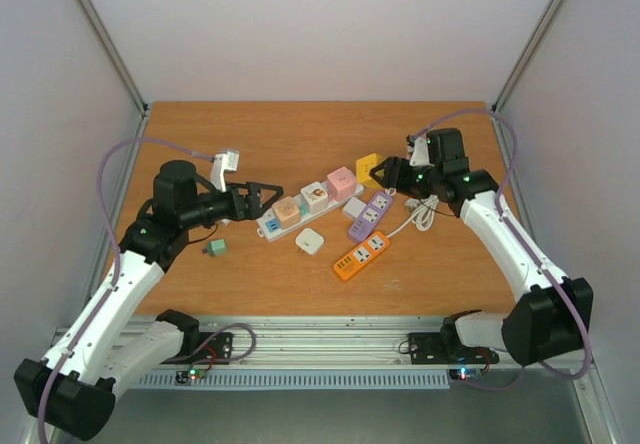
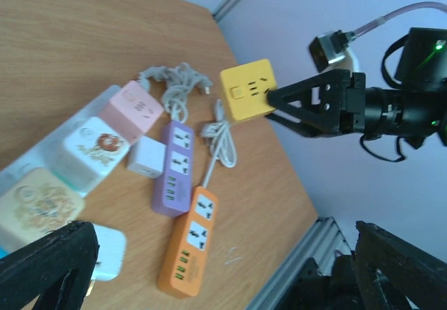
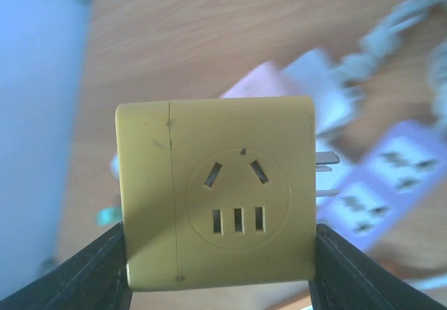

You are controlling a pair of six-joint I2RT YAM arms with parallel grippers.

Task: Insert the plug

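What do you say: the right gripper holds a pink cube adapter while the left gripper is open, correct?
The colour is wrong: the right gripper holds a yellow cube adapter, as the right wrist view shows. The left gripper is open.

You've got an orange power strip on the wooden table, with a purple power strip just beside it. A white cube charger sits near the orange one's left. A small green plug lies well apart, far left.
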